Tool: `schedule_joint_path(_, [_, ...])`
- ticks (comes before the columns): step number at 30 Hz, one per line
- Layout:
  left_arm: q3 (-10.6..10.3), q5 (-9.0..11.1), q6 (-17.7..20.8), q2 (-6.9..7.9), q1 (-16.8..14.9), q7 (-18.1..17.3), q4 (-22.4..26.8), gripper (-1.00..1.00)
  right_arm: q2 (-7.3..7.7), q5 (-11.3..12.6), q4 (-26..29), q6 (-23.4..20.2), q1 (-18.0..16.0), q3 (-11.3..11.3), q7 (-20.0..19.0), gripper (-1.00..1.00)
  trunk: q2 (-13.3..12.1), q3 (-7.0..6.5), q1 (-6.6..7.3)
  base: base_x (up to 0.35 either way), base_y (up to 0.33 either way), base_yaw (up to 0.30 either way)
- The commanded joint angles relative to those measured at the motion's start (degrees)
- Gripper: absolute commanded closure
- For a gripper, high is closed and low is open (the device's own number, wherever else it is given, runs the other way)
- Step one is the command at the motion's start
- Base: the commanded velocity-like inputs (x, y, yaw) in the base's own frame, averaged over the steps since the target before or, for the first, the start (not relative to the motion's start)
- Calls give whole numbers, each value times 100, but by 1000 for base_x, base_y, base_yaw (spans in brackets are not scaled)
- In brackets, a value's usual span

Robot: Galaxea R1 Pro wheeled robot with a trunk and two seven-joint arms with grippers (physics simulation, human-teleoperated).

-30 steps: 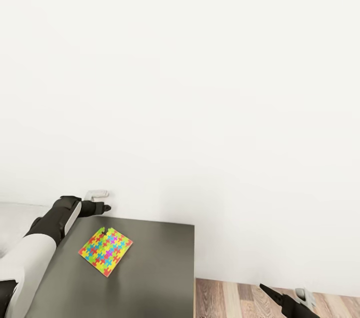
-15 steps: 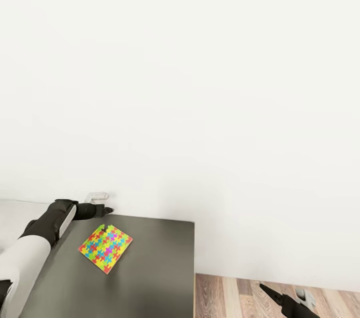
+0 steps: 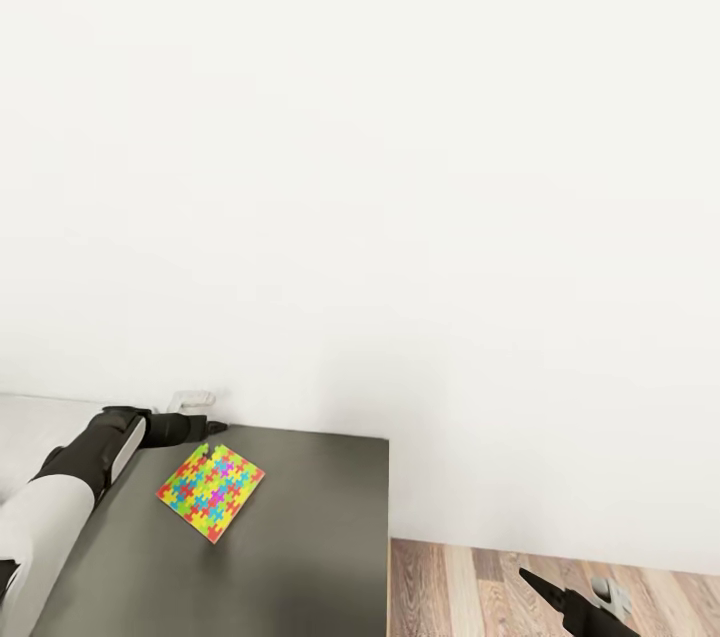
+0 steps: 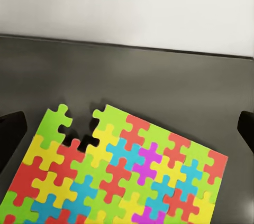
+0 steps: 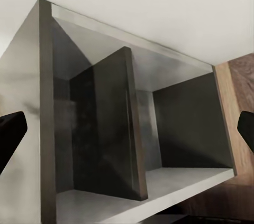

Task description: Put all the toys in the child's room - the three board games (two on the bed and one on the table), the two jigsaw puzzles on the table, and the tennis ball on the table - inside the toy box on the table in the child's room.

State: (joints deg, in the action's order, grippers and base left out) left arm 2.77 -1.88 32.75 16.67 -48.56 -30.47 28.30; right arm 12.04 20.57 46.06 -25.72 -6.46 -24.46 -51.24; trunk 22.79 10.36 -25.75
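One jigsaw puzzle (image 3: 210, 494), a thin board of bright interlocking pieces, lies flat on the dark grey table top (image 3: 300, 537). The left wrist view shows the jigsaw puzzle (image 4: 127, 176) close up, with a notch where a piece is gone at its far corner. My left gripper (image 3: 203, 414) hovers at that far corner, by the wall. It is open, and its dark fingertips (image 4: 10, 134) stand wide apart with nothing between them. My right gripper (image 3: 570, 589) hangs low over the floor to the right of the table, also open and empty.
A white wall (image 3: 400, 167) rises right behind the table. A pale surface (image 3: 30, 417) adjoins the dark top on the left. Wood-plank floor (image 3: 470, 597) lies to its right. The right wrist view faces open dark shelf compartments (image 5: 174, 123) split by an upright divider (image 5: 114, 123).
My left arm has drawn back and lower, bringing its gripper down close to the puzzle's far corner. The head view has shifted slightly. The right arm has not moved.
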Motion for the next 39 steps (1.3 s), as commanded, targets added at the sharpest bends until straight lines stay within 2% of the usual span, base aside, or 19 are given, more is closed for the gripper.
schedule_joint_path(1, [26, -20, 37, -4, -4, -30, 5, -100, 0, 39, 0, -47, -4, -6, -9, -100, 12, 21, -3, 0, 0, 0])
schedule_joint_path(17, [19, -23, -42, -15, -4, -21, 0, -100, 9, 51, 0, -47, -4, -6, -9, -100, 12, 172, -3, 0, 0, 0])
schedule_joint_path(23, [35, -23, -53, 29, -4, 12, 0, -100, 9, 52, 0, -47, -4, -6, -9, -100, 12, 228, -3, 0, 0, 0])
schedule_joint_path(26, [38, -23, -60, 91, -4, 38, 0, -100, 9, 52, 0, -47, -4, -7, -9, -100, 12, 256, -3, 0, 0, 0])
schedule_joint_path(32, [56, 1, -76, 440, -4, -16, 0, -100, 15, 52, 0, -47, -4, -6, -9, -100, 12, 312, -3, 0, 0, 0])
schedule_joint_path(39, [77, 22, -84, 671, -4, -133, 0, -100, 17, 52, 0, -47, -4, -6, -9, -100, 12, 378, -3, 0, 0, 0])
